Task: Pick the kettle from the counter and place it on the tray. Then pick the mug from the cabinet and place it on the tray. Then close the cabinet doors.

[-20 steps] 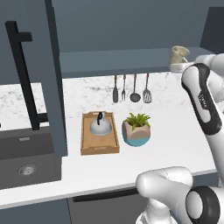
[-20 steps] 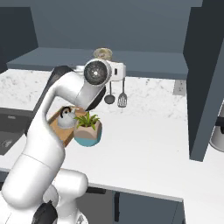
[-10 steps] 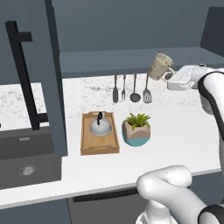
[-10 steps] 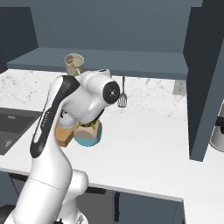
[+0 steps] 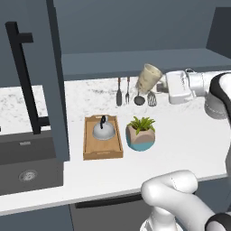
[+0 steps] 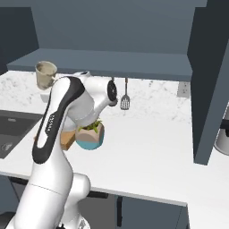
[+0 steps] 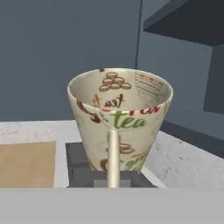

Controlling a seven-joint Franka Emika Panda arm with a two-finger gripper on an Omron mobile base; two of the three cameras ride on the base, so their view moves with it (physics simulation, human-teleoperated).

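the gripper is clamped on the handle of the mug, tilted in mid-air at upper centre, above the counter. level it, carry it left and down, and lower it beside the kettle on the tray.

The gripper was clamped on the mug, holding it tilted in the air above the counter, in front of the hanging utensils. Below and to the left, the kettle sat in the wooden tray, with the potted plant just beside the tray's right edge. An open cabinet door with a black bar handle stood at left, above the dark sink.
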